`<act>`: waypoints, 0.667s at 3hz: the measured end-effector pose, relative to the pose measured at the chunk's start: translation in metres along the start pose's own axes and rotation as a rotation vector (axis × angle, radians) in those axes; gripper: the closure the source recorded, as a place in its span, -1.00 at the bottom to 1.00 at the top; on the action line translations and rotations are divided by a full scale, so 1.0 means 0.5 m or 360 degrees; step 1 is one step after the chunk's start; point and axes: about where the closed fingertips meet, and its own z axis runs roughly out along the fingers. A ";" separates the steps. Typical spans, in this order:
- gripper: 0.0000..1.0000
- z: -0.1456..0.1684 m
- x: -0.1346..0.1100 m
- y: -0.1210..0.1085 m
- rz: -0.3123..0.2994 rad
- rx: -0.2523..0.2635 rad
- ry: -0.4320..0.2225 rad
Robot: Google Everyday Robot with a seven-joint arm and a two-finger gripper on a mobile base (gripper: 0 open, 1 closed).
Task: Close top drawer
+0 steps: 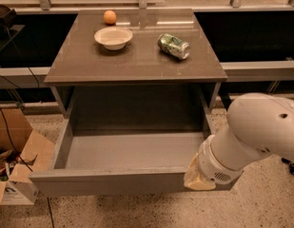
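Observation:
The top drawer (113, 183) is pulled far out of the cabinet. Its wide grey front faces me and its deep grey box interior (132, 148) holds nothing I can see. My gripper (197, 177) is at the end of the big white arm (260, 132), at the right end of the drawer front, over its front right corner. Only its pale yellowish base shows; the rest is hidden by the arm. I cannot tell whether it touches the drawer.
On the brown cabinet top (137, 61) stand a white bowl (113, 36), an orange (109, 16) and a tipped green can (173, 45). An open cardboard box (18, 165) sits on the speckled floor at the left. A rail and dark panels run behind.

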 end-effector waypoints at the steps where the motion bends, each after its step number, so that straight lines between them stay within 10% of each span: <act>1: 1.00 0.067 0.022 -0.020 0.0042 -0.0059 -0.0071; 2: 1.00 0.103 0.042 -0.052 0.0083 -0.0067 -0.0130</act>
